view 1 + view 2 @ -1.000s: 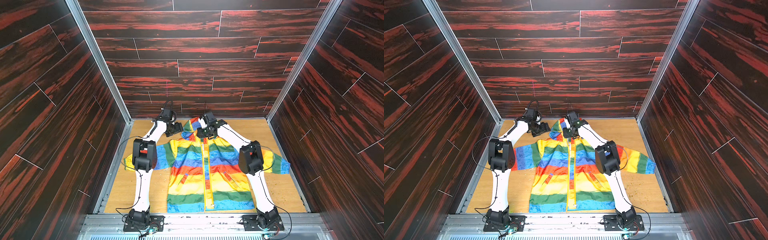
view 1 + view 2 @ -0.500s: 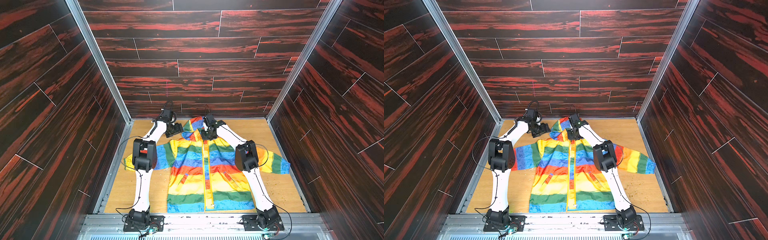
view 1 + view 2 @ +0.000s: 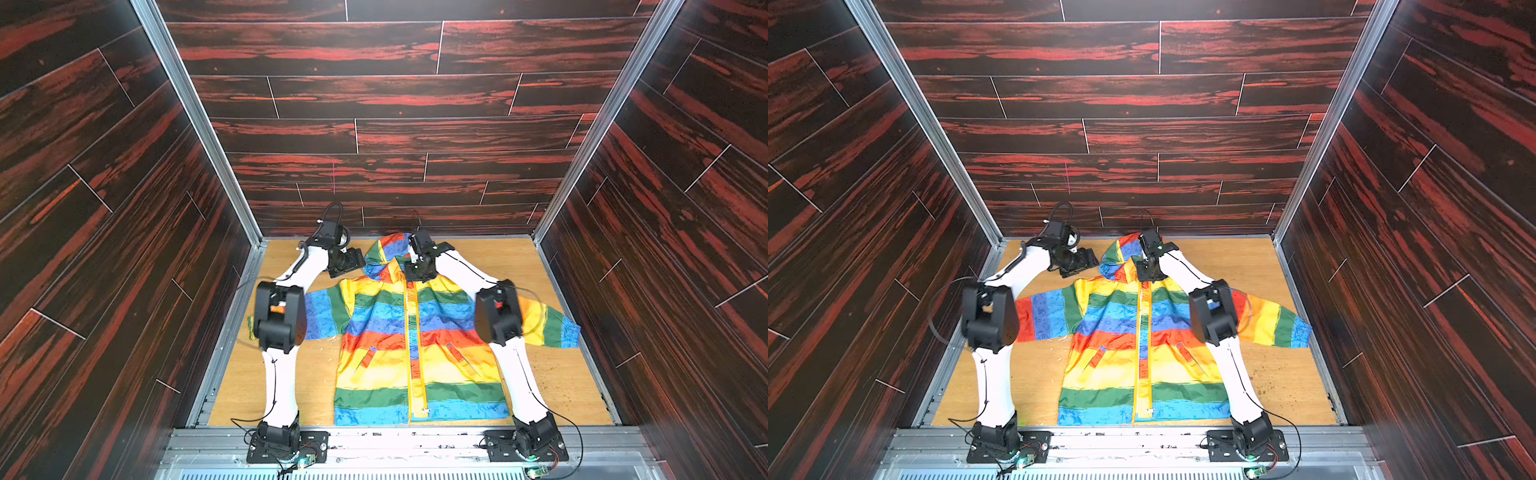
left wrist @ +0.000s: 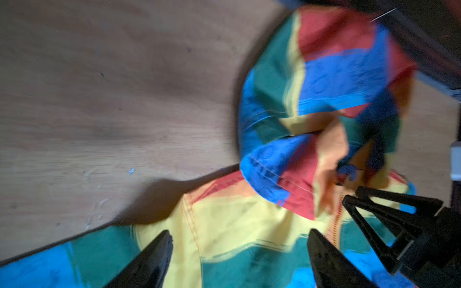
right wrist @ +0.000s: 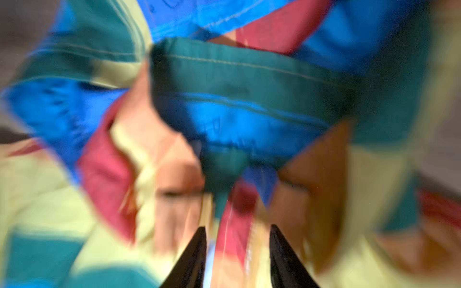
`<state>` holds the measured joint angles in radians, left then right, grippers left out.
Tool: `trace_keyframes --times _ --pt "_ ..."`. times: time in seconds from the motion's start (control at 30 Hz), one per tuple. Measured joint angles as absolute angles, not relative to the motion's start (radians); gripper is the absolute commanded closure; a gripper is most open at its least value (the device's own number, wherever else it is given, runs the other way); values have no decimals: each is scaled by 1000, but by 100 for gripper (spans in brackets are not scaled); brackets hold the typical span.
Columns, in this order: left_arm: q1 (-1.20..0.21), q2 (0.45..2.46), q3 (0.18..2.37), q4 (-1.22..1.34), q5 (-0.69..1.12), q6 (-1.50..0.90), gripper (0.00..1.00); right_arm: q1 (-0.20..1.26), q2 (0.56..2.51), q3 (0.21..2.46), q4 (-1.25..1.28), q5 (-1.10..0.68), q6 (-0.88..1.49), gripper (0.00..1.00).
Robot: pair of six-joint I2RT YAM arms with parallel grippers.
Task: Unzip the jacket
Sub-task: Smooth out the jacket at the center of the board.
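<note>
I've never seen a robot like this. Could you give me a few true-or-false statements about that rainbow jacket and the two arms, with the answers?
1. The jacket lies spread out, front up, on the wooden table. True.
2. Its yellow zipper is open down to the hem. True: the two fronts lie apart along the zipper from chest to hem.
3. The right arm has its jaws at the collar, at the zipper's top end. True.
4. The left arm has its jaws clamped on a sleeve. False: they stand wide apart beside the hood, gripping nothing.
5. The hood lies at the far end, near the back wall. True.
</note>
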<state>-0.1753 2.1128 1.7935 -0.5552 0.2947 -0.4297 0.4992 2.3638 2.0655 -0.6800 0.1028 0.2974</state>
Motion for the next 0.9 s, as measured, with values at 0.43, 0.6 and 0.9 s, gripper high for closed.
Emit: trace_keyframes --times 0.43,0.6,0.9 --pt "-209 1675 1179 -302 131 -492 15 184 1555 1160 -328 217 490 53" --pt "-147 1554 1014 -238 10 -548 15 42 1498 984 -304 185 544 54" --pt "-22 1567 950 -172 -7 -620 15 -68 1618 935 -242 -40 536 58"
